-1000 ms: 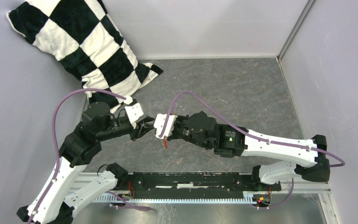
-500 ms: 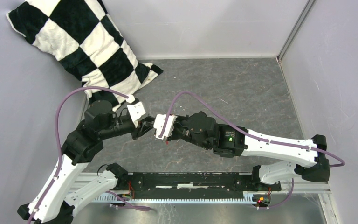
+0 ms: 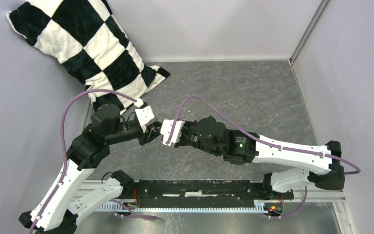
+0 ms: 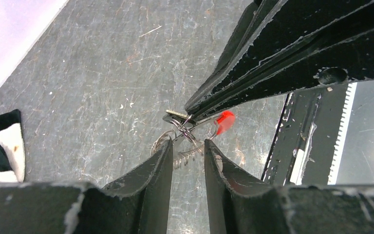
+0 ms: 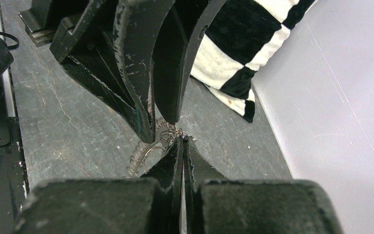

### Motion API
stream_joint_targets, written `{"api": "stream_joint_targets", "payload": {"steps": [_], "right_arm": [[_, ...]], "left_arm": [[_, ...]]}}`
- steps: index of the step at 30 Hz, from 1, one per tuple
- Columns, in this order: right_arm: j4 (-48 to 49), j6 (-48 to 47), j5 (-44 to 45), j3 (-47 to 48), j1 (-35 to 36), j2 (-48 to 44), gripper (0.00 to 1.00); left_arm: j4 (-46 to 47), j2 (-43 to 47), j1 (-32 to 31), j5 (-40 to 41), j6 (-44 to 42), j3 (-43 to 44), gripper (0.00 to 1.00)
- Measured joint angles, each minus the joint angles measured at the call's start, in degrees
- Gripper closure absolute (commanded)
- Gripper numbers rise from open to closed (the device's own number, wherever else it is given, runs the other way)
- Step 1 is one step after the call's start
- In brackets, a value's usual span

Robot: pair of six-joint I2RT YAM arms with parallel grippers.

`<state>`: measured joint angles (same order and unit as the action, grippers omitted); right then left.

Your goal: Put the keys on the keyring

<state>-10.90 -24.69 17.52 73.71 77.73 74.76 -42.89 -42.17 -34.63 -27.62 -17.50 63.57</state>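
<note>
Both grippers meet tip to tip above the grey table (image 3: pixel 253 92). My right gripper (image 5: pixel 181 139) (image 4: pixel 187 113) is shut on the keyring (image 4: pixel 182 127), a tangle of thin silvery wire loops with a red tag (image 4: pixel 224 121) hanging beside it. My left gripper (image 4: pixel 187 144) (image 5: pixel 159 127) has its jaws a finger's width apart. A silvery toothed piece (image 4: pixel 187 155) and ring wire lie between the tips, touching both; I cannot tell whether they are pinched. I cannot pick the keys out from the ring's silvery pieces. In the top view the arms hide the ring.
A black-and-white checked pillow (image 3: pixel 87 48) leans in the far left corner. The black mounting rail (image 3: pixel 195 187) runs along the near edge. Grey walls (image 3: pixel 350 73) close the table in on the left, back and right.
My left arm has barely moved and is still at the right gripper's tip. The red tag that hung below the right gripper in the top view is now hidden. The right arm has barely moved.
</note>
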Motion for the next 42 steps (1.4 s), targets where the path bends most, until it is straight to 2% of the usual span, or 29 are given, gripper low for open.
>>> {"api": "stream_joint_targets", "payload": {"steps": [8, 13, 18, 21, 25, 32, 42], "right_arm": [[-0.04, 0.02, -0.74, 0.0, 0.0, 0.09, 0.99], [-0.17, 0.02, -0.85, 0.13, 0.0, 0.11, 0.99], [-0.39, 0.02, -0.98, 0.68, 0.0, 0.33, 0.99], [-0.42, 0.07, -0.98, 0.74, 0.0, 0.33, 0.99], [-0.42, 0.42, -1.01, 0.74, 0.0, 0.33, 0.99], [0.31, 1.42, -0.63, 0.5, -0.11, 0.26, 0.99], [7.04, 4.55, 1.05, -3.98, -0.09, -2.64, 0.99]], "left_arm": [[0.15, -0.68, 0.0, 0.0, 0.0, 0.0, 0.63], [0.17, -0.87, 0.0, 0.02, 0.02, 0.0, 0.69], [0.17, -1.01, 0.0, 0.04, 0.02, 0.0, 0.7], [0.22, -1.38, 0.0, 0.31, 0.02, 0.0, 0.78], [0.22, -2.43, 0.0, 0.63, 0.04, 0.0, 0.97], [0.79, -2.32, 0.0, 0.55, 0.04, 0.0, 0.98], [1.73, 1.05, 0.0, 0.13, -0.24, -0.26, 0.98]]}}
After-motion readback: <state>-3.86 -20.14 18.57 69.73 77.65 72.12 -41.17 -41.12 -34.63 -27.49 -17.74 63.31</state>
